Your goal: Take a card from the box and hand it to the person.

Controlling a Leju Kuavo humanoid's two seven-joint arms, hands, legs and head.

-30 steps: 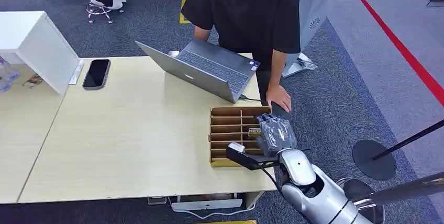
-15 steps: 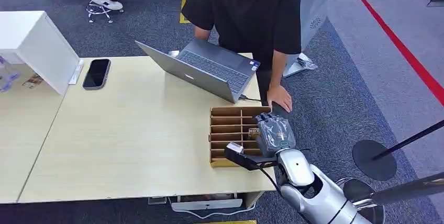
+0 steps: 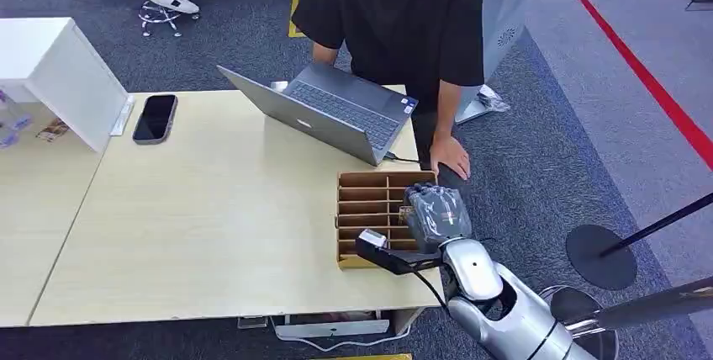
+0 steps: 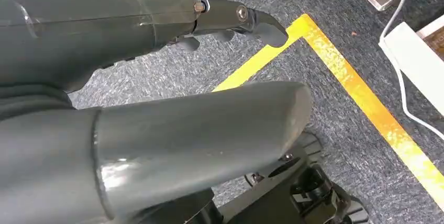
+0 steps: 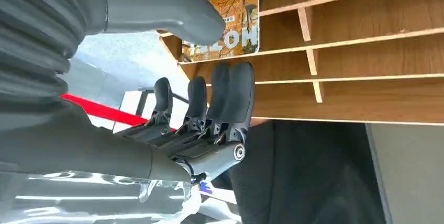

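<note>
A brown cardboard box (image 3: 361, 194) with several slots sits at the table's near right corner. In the right wrist view a card (image 5: 238, 1) with an autumn picture stands in one slot of the box (image 5: 366, 51). My right hand (image 3: 435, 215) hovers over the right side of the box. Its thumb (image 5: 173, 12) lies in front of the card and its fingers (image 5: 230, 90) are spread apart from the thumb, gripping nothing. My left hand (image 4: 173, 130) hangs over the carpet with its fingers apart and nothing in it. The person (image 3: 404, 15) leans on the table's far side, one hand (image 3: 448, 158) just beyond the box.
An open grey laptop (image 3: 328, 112) stands behind the box with a cable running to it. A black phone (image 3: 155, 118) and a white case (image 3: 59, 74) lie at the far left. A dark bracket (image 3: 382, 252) on my right arm overhangs the box's near edge.
My right hand has shifted slightly left and farther over the box, toward the card. The person and the table items have stayed in place.
</note>
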